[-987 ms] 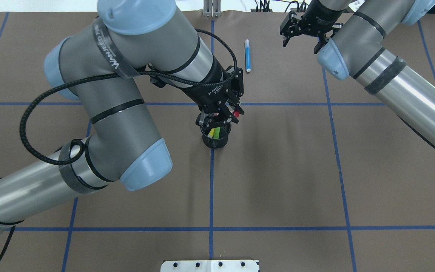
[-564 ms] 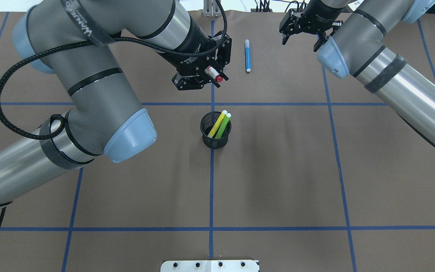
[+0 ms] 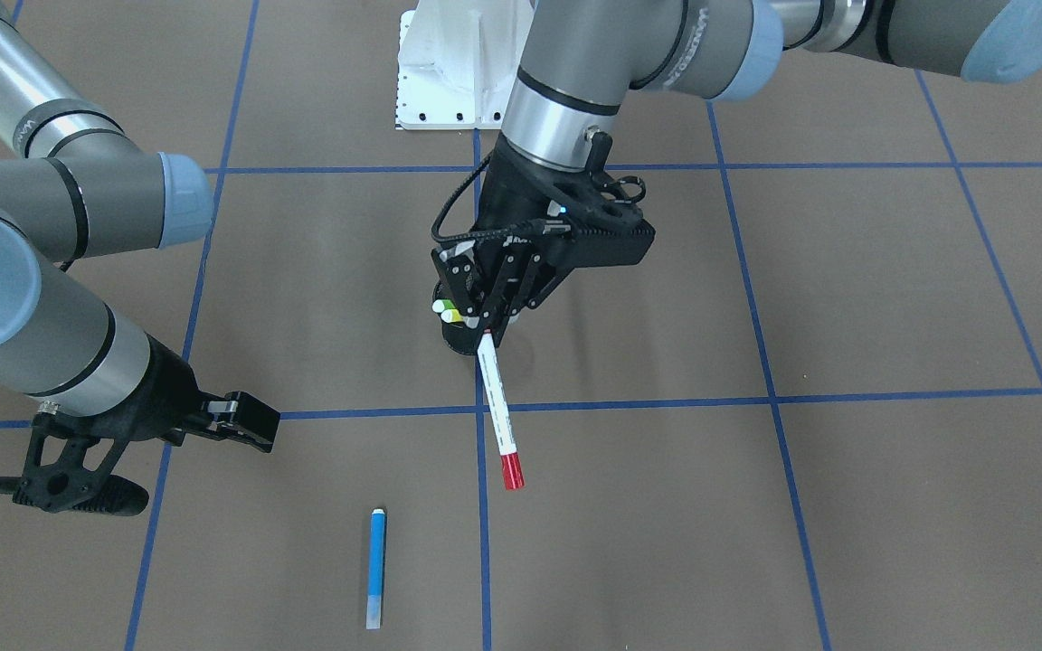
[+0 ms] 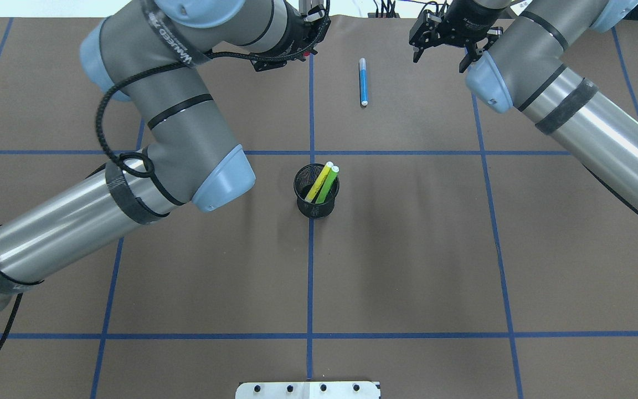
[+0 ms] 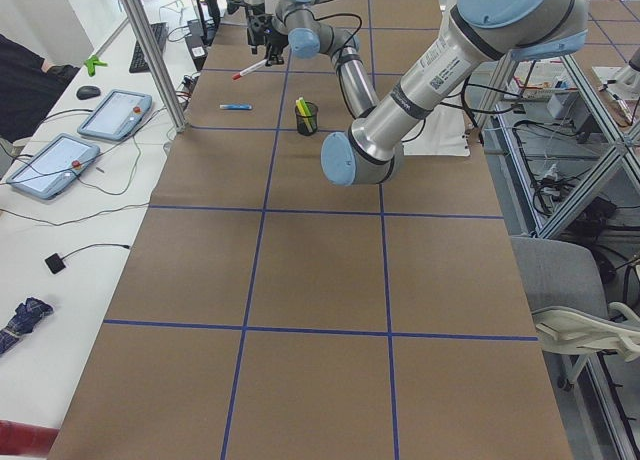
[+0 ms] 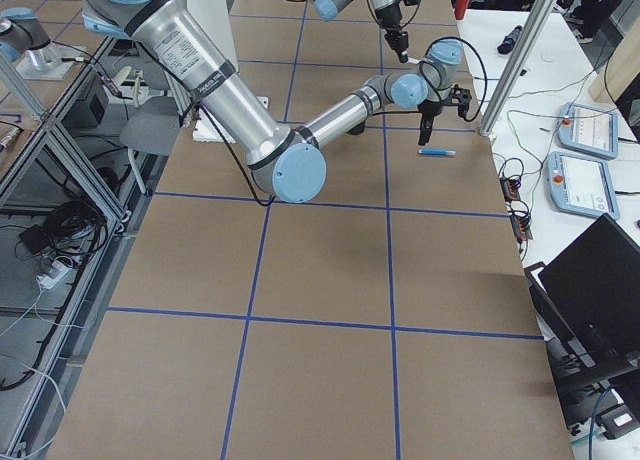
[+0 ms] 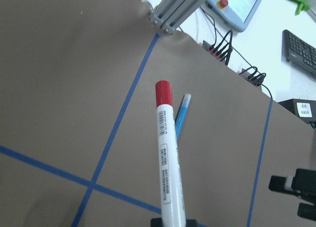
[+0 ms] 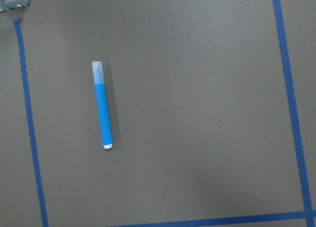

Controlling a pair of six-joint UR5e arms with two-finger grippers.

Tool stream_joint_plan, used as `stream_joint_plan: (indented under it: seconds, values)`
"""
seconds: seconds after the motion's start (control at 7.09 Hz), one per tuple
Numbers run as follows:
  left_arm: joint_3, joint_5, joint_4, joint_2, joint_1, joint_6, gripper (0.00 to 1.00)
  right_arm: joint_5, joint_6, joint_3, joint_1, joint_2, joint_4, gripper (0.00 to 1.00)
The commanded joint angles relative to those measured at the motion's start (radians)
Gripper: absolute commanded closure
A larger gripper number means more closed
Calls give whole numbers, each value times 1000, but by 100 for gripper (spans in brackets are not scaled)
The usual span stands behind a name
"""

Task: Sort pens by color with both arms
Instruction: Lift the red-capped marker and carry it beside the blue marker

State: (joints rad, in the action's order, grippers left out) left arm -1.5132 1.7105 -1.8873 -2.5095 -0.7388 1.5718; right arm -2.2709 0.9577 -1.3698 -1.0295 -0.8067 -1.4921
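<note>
The brown-papered table point(image 4: 407, 249), ruled into squares by blue tape, is the surface on which the colours are to be set apart. The left arm point(image 4: 175, 127) is stretched far across it toward the operators' edge, just on its own side of the centre line. The right arm point(image 4: 574, 122) is held with its gripper over the far square just right of the centre line.

The left gripper point(image 3: 487, 330) is closed narrowly on one end of the white pen with the red cap point(image 3: 498, 407). The pen hangs slantwise from the jaws, cap lowest and pointing toward the operators' side, and appears to be clear of the paper. The right gripper point(image 4: 441, 55) is spread wide and carries nothing. It hovers near the blue pen point(image 4: 363, 83), which lies flat on the far side, just right of the centre line.

The black mesh cup point(image 4: 313, 209) stands on the centre line at mid-table. The yellow pen point(image 4: 320, 180) and the green pen point(image 4: 328, 185) lean in it side by side.

The step in hand is judged to be the laying down of the red-capped pen in a place of its own. It is best done as follows:
- The wrist should be lowered gently until the cap rests on the paper.
- The pen should then be tilted nearly flat before the jaws are parted, so that it is not dropped and left to roll.
- A spot well apart from the blue pen should be chosen, since the two line up closely in the left wrist view.
- A clear margin should be kept from the open right gripper nearby.
</note>
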Motion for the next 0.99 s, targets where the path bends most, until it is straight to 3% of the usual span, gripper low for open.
stream_joint_plan:
  seconds: [0.0,0.14,0.28,0.85]
  values:
    - [217,-96,-177,-32,24,-140,100,1,9,0,0,0,21,0]
    - [322,-164,-288,-44,57,-221,100,1,4,0,-1,0,27,0]
    - [391,-199,-318,-72,80,-264,100,1,4,0,-1,-2,29,0]
    - [608,-354,-328,-164,150,-315,100,1,1,0,-6,-2,29,0]
